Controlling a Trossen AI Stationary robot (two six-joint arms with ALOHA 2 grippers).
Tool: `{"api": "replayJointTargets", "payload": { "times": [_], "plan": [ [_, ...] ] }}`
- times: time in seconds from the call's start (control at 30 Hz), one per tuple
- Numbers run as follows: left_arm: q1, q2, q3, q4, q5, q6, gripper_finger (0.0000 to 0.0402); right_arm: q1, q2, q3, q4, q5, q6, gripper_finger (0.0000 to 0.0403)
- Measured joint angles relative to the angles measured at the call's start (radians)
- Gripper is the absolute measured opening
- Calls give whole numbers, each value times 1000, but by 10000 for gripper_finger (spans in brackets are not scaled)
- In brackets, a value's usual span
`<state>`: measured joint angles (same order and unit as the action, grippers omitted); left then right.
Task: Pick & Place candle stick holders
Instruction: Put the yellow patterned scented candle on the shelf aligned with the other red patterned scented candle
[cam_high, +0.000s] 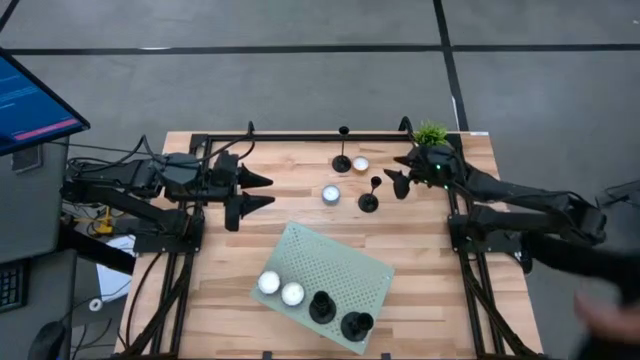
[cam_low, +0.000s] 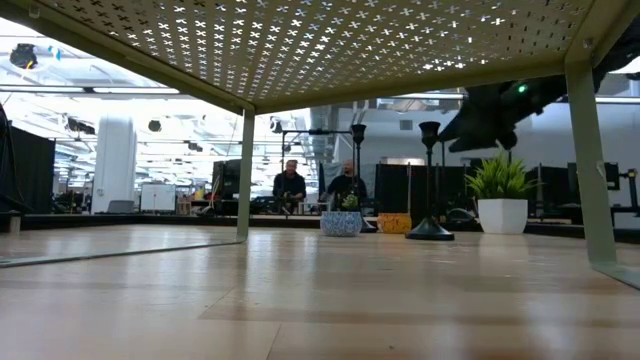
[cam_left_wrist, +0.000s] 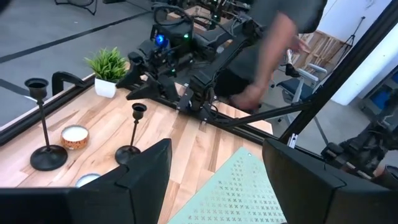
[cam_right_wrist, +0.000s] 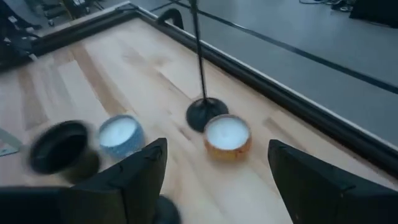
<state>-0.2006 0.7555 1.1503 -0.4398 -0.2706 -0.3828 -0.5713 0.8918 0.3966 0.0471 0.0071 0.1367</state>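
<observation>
Worktop (cam_high: 300, 215) as we see it: two candle stick holders (cam_high: 340, 316) stand on the green perforated tray (cam_high: 350, 262) near the front edge; two more (cam_high: 368, 196) wait near the back edge beside our right gripper (cam_high: 396, 183), jaws spread and empty; left gripper (cam_high: 262, 190) idles, jaws spread.

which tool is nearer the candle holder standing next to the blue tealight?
Right. The right tool is open just beside that candle holder, on its plant side. The left tool waits open across the table, well beyond the blue tealight.
</observation>
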Motion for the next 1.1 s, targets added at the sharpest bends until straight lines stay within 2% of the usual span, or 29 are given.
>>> {"api": "replayJointTargets", "payload": {
  "times": [0.23,0.53,0.87,0.97,1.1],
  "plan": [
    [0,0,0,0,-49,-27,253,-107,173,-24,255,-217,-90,270],
    [0,4,0,0,-100,-54,253,-119,370,-24,384,-286,-257,270],
    [0,25,0,1,-130,-98,253,-174,595,-12,548,-454,-267,272],
    [0,29,0,0,-143,-101,253,-193,637,21,545,-462,-244,289],
    [0,37,0,1,-150,-105,253,-203,669,59,541,-459,-262,332]
  ]
}}
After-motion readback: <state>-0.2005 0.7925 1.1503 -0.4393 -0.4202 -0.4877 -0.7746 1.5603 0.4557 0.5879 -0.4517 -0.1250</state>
